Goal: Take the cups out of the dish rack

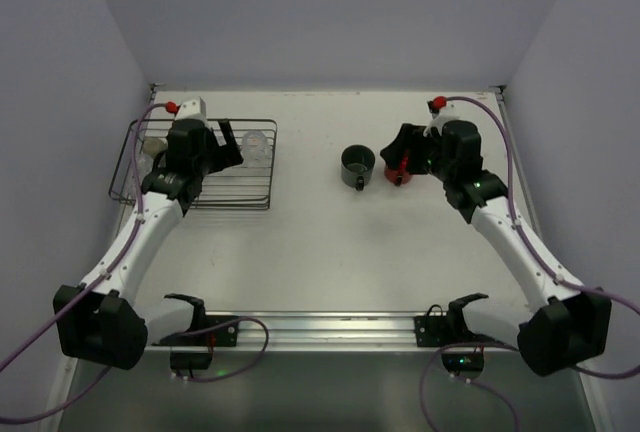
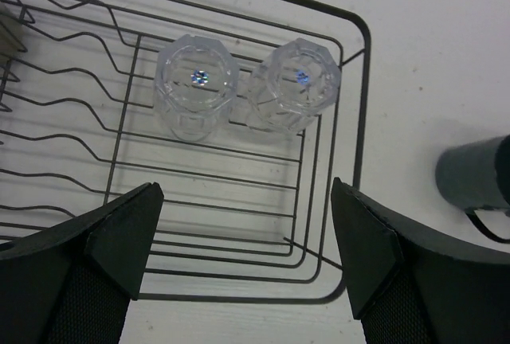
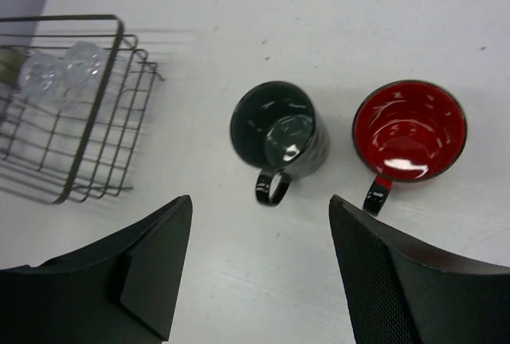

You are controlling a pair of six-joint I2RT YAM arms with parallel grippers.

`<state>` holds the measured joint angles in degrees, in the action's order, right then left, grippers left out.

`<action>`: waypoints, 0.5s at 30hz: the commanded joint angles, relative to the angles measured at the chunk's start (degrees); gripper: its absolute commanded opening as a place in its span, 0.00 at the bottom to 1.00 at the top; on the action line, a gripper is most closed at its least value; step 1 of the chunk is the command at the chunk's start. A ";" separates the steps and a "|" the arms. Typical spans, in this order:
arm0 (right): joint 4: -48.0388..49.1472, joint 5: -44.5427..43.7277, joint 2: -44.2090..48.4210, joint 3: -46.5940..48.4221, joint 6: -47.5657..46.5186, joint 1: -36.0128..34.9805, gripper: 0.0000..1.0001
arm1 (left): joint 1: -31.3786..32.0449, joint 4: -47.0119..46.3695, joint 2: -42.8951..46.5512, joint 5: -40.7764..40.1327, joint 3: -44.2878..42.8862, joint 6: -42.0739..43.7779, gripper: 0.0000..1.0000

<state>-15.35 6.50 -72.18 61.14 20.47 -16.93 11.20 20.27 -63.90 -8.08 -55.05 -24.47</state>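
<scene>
The dark wire dish rack (image 1: 250, 202) stands at the table's left. Two clear glass cups stand bottom up, side by side, in its right end (image 2: 195, 85) (image 2: 296, 83); which is the mug and which the tumbler I cannot tell. An olive-grey cup (image 1: 152, 148) sits at the rack's left end. My left gripper (image 2: 247, 240) hovers open and empty over the rack, short of the glasses. The dark grey-green mug (image 3: 279, 133) and the red mug (image 3: 409, 130) stand upright on the table. My right gripper (image 3: 259, 264) is open and empty just above and near them.
The rack's rim (image 2: 362, 81) runs between the glasses and the dark mug (image 2: 474, 173). The rack (image 3: 64, 105) shows at the left of the right wrist view. Walls close the table on three sides. A metal rail (image 1: 320, 327) lies along the near edge.
</scene>
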 commanded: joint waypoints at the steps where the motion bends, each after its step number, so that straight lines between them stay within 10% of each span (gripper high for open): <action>1: 10.59 7.11 7.56 -8.48 5.36 -0.74 0.72 | -0.65 -1.90 -5.43 -8.26 -5.24 -1.64 0.93; 15: 18.34 14.59 17.34 -20.45 7.22 -0.91 0.72 | -1.27 -2.43 -26.62 -15.65 -14.21 1.09 0.95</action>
<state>-2.15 18.00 -56.75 40.84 26.61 -17.69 10.52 20.25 -89.03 -19.33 -66.92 -24.25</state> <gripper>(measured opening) 0.721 0.947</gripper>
